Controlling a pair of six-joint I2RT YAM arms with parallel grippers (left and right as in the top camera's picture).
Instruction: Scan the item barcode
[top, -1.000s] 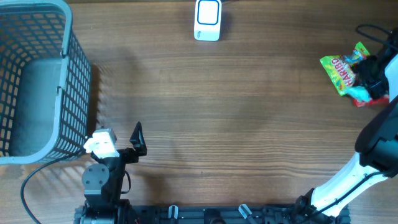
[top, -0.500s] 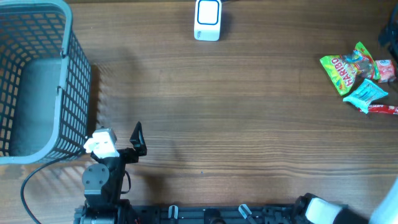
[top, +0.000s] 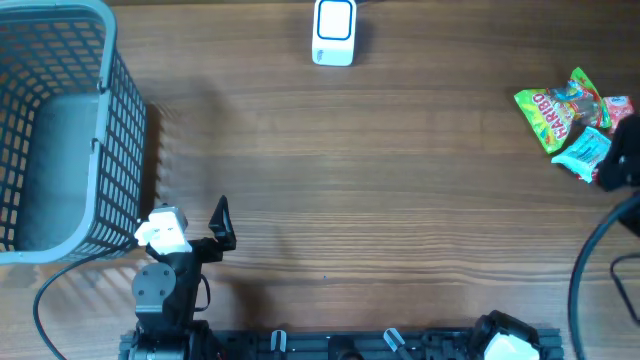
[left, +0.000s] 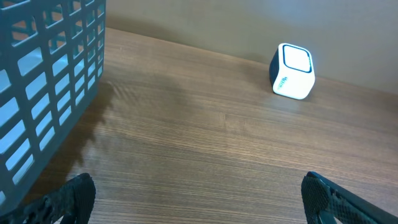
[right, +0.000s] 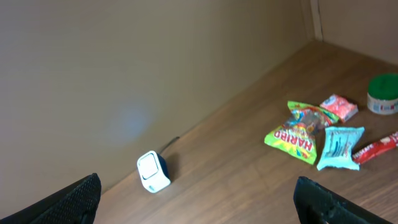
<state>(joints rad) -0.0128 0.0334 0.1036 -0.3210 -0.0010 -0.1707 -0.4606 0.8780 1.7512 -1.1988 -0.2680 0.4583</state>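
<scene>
The white barcode scanner (top: 334, 32) stands at the table's far edge; the left wrist view has the scanner (left: 291, 71) ahead to the right, and the right wrist view has the scanner (right: 153, 172) far below. Snack items lie at the right: a green Haribo bag (top: 553, 112), a light blue packet (top: 587, 152) and a pink packet (top: 620, 108). My right gripper (right: 202, 202) is open and empty, raised high with the Haribo bag (right: 297, 134) off to its right. My left gripper (left: 199, 199) hangs open and empty over bare wood near the front left.
A grey wire basket (top: 60, 130) fills the left end, and the basket's wall (left: 43, 81) rises close on the left gripper's left. A red bar (right: 376, 148) and a green-lidded tub (right: 382, 93) lie beside the snacks. My right arm (top: 625, 165) shows at the right edge.
My right gripper, which was down over the snack pile, has lifted away empty and opened slightly wider; the snacks now lie uncovered. The left arm has not moved.
</scene>
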